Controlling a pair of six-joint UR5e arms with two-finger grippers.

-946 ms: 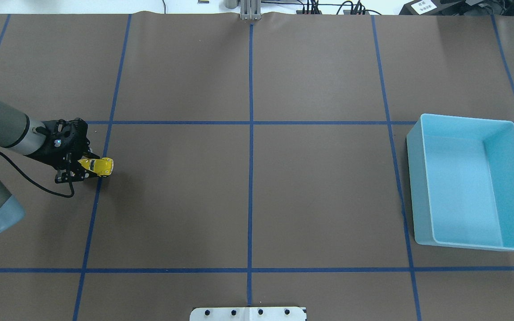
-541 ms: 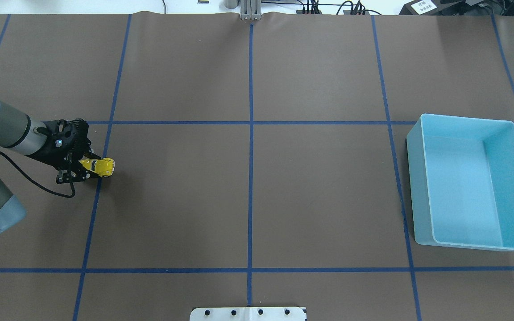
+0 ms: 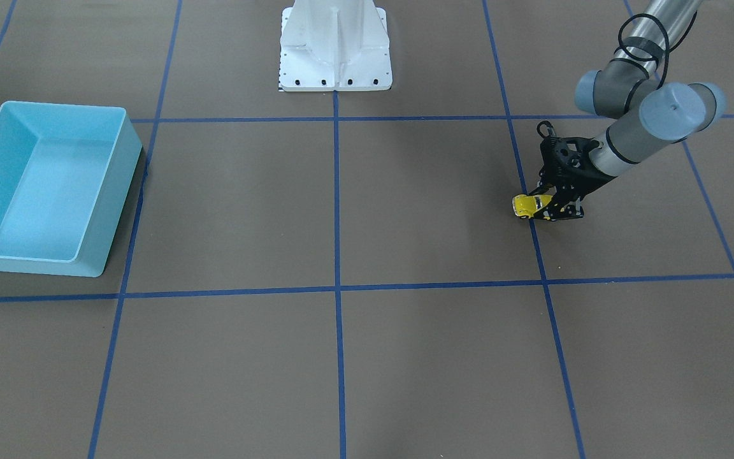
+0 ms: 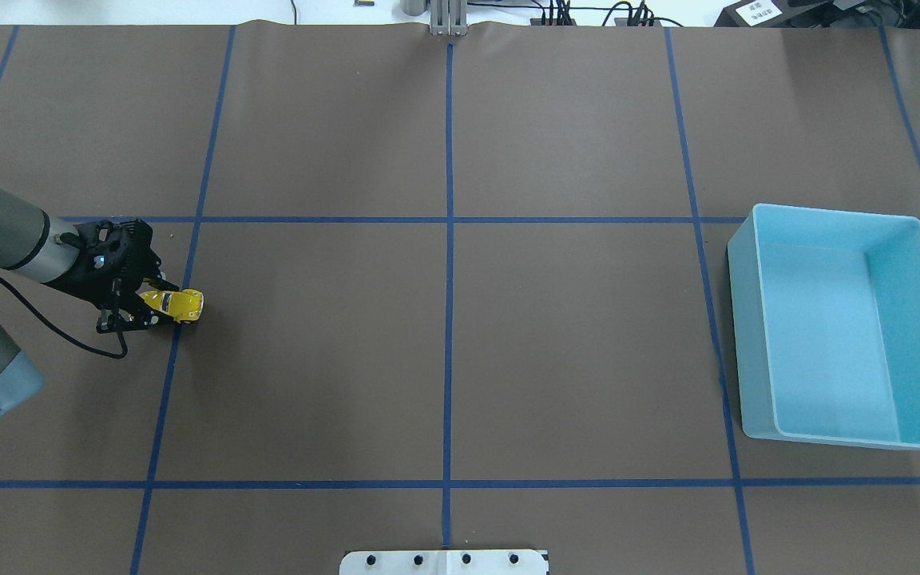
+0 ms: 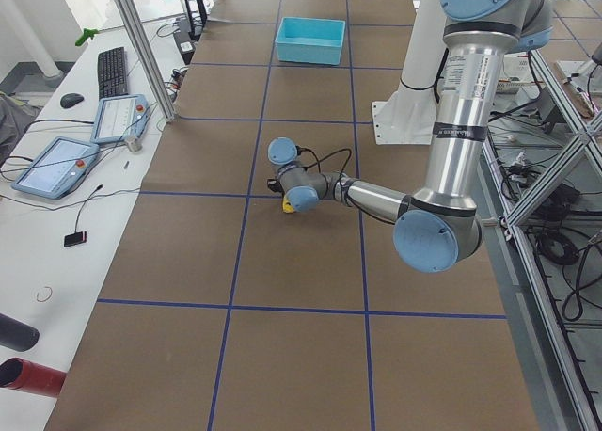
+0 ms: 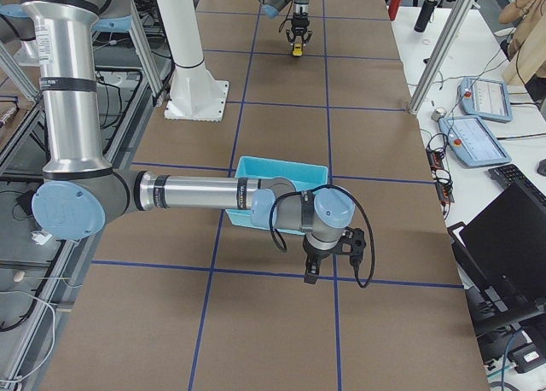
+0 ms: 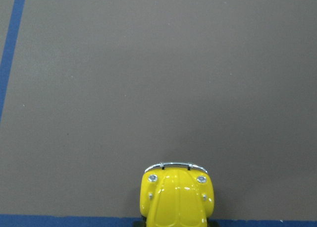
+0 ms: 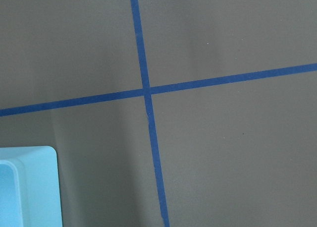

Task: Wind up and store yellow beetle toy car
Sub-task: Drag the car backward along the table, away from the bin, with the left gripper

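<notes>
The yellow beetle toy car [image 4: 176, 303] is at the table's left side, on a blue tape line, nose pointing toward the middle. My left gripper [image 4: 150, 308] is shut on its rear half, low over the table. The front-facing view shows the yellow beetle toy car [image 3: 528, 205] sticking out of the left gripper [image 3: 553, 209]. In the left wrist view only its hood [image 7: 177, 197] shows at the bottom edge. My right gripper [image 6: 314, 270] hangs above the table beside the light blue bin [image 6: 281, 166]; whether it is open or shut I cannot tell.
The light blue bin [image 4: 741, 335] stands empty at the table's right side, far from the car; its corner [image 8: 29, 187] shows in the right wrist view. Blue tape lines divide the brown table. The robot's white base [image 3: 335, 57] sits at the near middle edge.
The left gripper with the car has shifted slightly down and back toward the robot's side. The bin has not moved.
</notes>
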